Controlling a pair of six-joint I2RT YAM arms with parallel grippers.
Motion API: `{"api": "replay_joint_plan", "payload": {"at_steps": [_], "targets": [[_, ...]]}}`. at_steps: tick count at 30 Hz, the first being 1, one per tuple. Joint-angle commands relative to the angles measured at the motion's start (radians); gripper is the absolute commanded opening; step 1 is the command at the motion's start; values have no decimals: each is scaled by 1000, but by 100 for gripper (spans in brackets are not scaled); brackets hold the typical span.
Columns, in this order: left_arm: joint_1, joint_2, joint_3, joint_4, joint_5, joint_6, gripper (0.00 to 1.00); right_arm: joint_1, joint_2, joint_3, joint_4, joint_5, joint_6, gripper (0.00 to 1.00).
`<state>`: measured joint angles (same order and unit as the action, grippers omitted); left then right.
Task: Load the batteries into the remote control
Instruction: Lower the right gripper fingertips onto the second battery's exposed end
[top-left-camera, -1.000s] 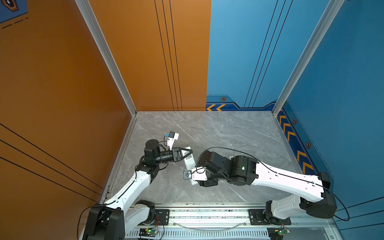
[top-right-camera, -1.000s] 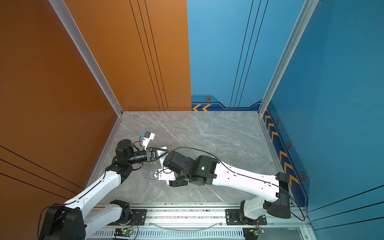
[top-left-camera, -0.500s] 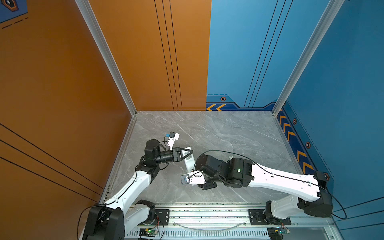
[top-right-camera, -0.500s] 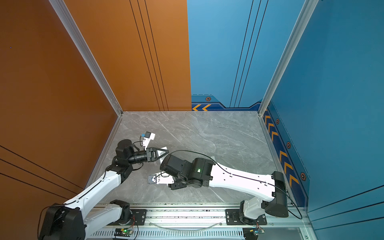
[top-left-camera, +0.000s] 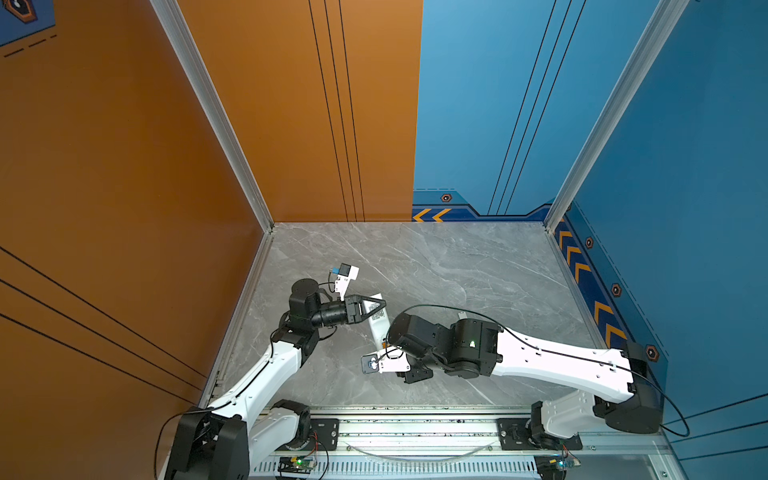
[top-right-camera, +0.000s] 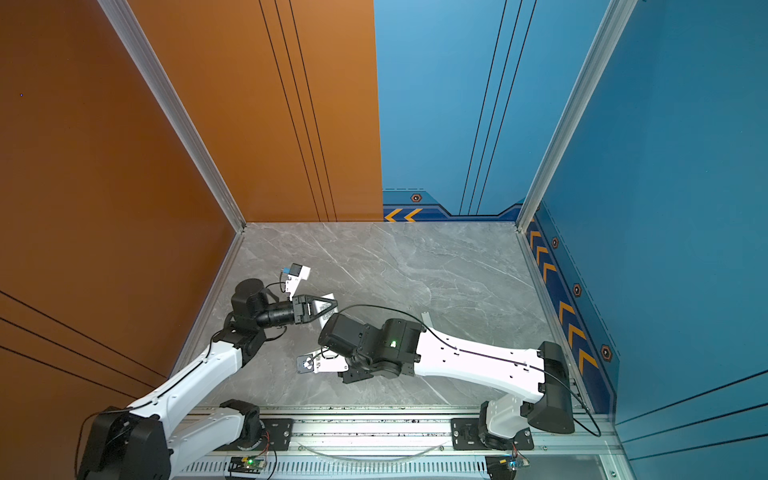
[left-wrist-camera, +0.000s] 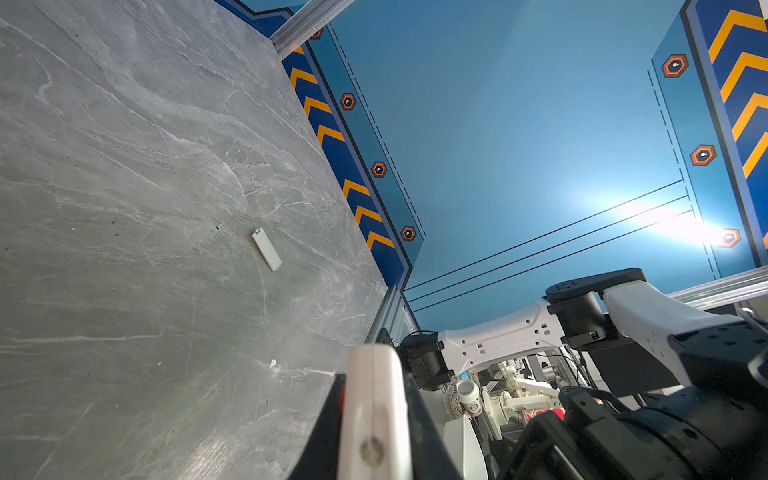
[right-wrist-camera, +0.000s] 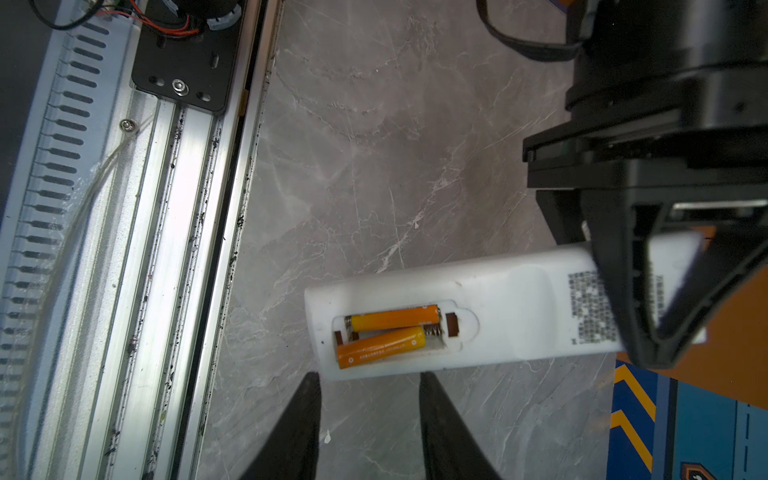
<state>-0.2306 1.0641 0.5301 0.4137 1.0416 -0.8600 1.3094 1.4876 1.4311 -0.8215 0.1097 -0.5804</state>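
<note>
My left jaws (top-left-camera: 376, 307) are clamped on one end of the remote (right-wrist-camera: 490, 307), holding it back side up over the left part of the desk (top-left-camera: 457, 266), a little toward the near edge. Its open bay faces my right wrist camera. Both batteries (right-wrist-camera: 386, 332) are in that bay: one lies flat and looks seated, while the second sits skewed, one end riding up over the bay's rim. So I judge loading nearly done, with that second cell needing to be pressed level. My right jaws (right-wrist-camera: 368, 411) hang just beside the remote's free end, part open and holding nothing; they touch neither the remote nor a cell. Farther right, the cover (left-wrist-camera: 266, 249) lies alone on the desk, well apart from the remote, so the bay is not yet closed.
</note>
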Motion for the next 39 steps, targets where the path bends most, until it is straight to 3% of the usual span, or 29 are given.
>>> {"api": "replay_joint_plan", "payload": {"at_steps": [1, 39], "targets": [[-5, -6, 34, 7, 33, 4, 0, 8, 17, -16, -24, 5, -11, 37], [-4, -26, 31, 7, 35, 0, 0, 10, 59, -45, 2, 56, -21, 23]]}}
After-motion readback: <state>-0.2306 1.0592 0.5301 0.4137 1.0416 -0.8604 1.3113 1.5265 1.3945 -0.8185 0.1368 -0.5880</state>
